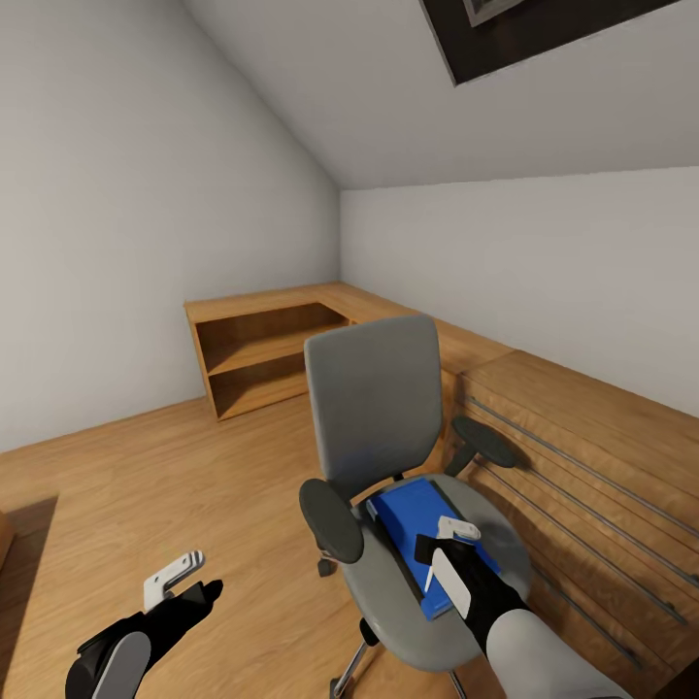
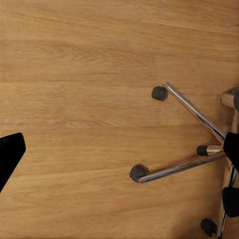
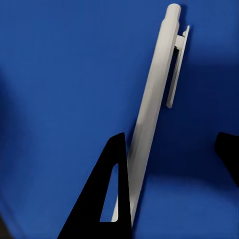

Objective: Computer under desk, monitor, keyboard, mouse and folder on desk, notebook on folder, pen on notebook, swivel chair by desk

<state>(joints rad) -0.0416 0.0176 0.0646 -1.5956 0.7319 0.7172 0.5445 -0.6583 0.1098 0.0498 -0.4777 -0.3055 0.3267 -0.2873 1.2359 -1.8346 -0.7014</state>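
Right claw [image 1: 456,532] down over the swivel chair [image 1: 374,408] seat, directly above the blue folder [image 1: 413,519] lying flat on it. Right wrist view: jaws spread wide, one dark finger [image 3: 117,189] close against a pale grey-white pen [image 3: 152,117] lying on the folder [image 3: 64,84], the other finger well apart at the far edge; nothing gripped, contact with the pen not certain. Pen only partly visible from the head, a thin white sliver just left of the claw. Left claw [image 1: 180,575] low and off to the side over bare plank floor [image 1: 146,466], well apart from the chair, holding nothing; opening hard to judge. Left wrist view: floor [image 2: 74,74] below, plus the chair's chrome star base [image 2: 191,144] with black casters near the claw's far side. Beyond the right claw, behind the chair: light wooden low cabinets [image 1: 257,354] along the grey walls, open shelves bare; skylight [image 1: 544,29] overhead.
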